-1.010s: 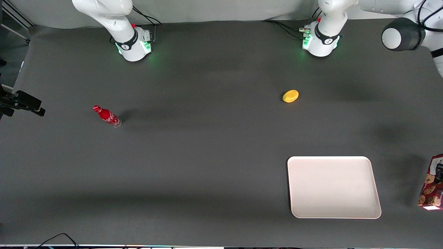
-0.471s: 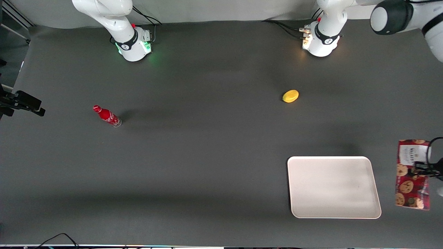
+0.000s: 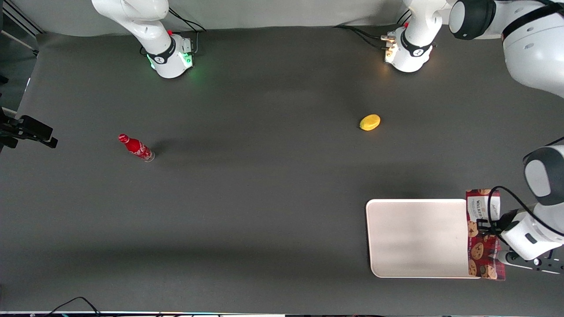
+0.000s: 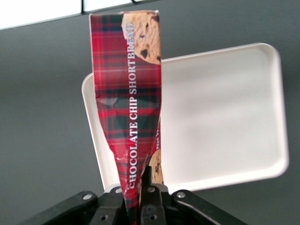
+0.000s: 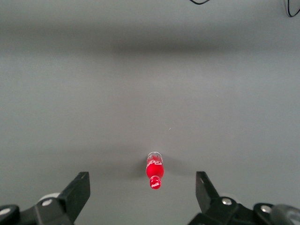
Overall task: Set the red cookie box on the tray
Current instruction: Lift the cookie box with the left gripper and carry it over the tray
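Box airborne, not placed yet.
Hand (image 4: 140, 199) clamps red cookie box (image 4: 129, 108) over tray (image 3: 416, 237) edge; you must still centre and lower it.

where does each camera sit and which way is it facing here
Front view: high above the table, looking down at both arm bases, with the tray, lemon and soda bottle; the left arm's pincer holds the red cookie box over the tray's edge.
Left wrist view: on the working wrist, looking along the gripped box toward the tray; the pincer's black body shows.
Right wrist view: on the parked wrist, looking down at the bottle, its own black fingers showing.
Shared: front and left wrist views both show box and tray.
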Controlling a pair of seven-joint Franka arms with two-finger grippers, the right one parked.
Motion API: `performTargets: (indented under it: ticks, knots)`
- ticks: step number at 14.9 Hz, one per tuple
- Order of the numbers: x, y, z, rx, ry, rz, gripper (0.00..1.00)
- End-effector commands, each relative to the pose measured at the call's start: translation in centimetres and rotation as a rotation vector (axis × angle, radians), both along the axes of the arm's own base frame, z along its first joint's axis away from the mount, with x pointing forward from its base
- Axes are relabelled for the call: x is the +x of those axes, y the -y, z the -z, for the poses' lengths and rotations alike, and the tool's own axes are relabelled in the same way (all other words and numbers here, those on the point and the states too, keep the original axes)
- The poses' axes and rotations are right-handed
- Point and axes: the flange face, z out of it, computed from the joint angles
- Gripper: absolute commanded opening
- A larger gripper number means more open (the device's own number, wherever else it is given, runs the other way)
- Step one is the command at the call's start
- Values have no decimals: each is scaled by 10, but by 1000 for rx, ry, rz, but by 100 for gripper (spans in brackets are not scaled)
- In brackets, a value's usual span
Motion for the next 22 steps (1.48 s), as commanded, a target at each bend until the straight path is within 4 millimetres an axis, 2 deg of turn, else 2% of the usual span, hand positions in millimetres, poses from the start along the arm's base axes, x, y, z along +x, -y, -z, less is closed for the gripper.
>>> performTargets:
  ticks: [1,2,4,7,11,16,17,18,19,20,22]
  knots:
    - [-5,-28,44,28,35,-24,0]
    - [-7,-35,55,29,41,-35,0]
    - [-11,-36,78,12,31,-53,0]
    - [-6,-51,109,16,69,-70,0]
    - [-6,-50,143,-39,68,-118,0]
    - [-8,-51,154,-38,58,-129,0]
    - [-8,-51,154,-38,57,-132,14]
    - [-9,-51,155,-39,56,-130,50]
    - [-9,-53,154,-39,58,-127,73]
    - [-10,-63,152,-41,58,-139,100]
    - [-12,-71,136,-46,53,-140,100]
